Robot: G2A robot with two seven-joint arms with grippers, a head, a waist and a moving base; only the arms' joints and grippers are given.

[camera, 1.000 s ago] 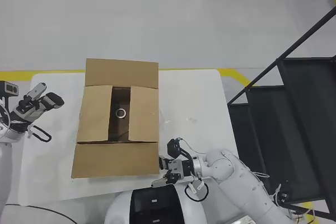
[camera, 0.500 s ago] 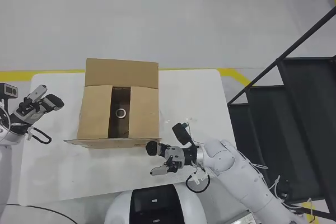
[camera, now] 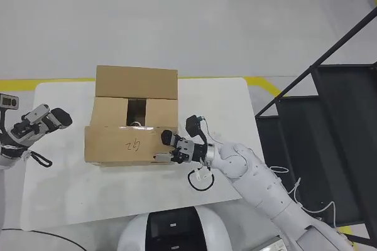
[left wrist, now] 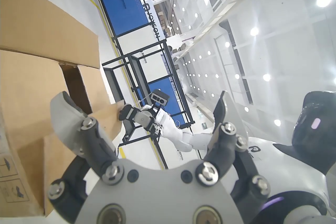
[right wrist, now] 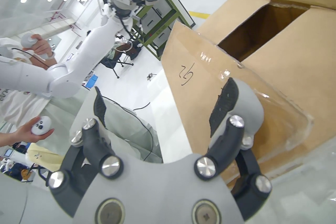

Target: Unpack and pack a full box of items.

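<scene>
A brown cardboard box [camera: 110, 113] stands in the middle of the white table [camera: 220, 106]. Its far flap [camera: 136, 81] lies open outward. The two side flaps are folded in, with a dark gap [camera: 136, 108] between them. The near flap [camera: 129, 147], marked in pen, is tilted up over the opening. My right gripper [camera: 164, 145] is open at that flap's right end; in the right wrist view one fingertip [right wrist: 231, 96] rests against the flap [right wrist: 199, 93]. My left gripper [camera: 53, 118] hangs open to the left of the box [left wrist: 39, 64], holding nothing.
A black metal stair frame [camera: 327, 125] stands off the table's right side. Bare tabletop lies to the right of the box and along the near edge [camera: 113, 194]. A yellow line [camera: 25, 83] runs across the floor behind the table.
The near flap, which lay flat outward toward me, has swung up over the box. My right gripper moved from the table's near edge up against it. The left gripper shifted slightly.
</scene>
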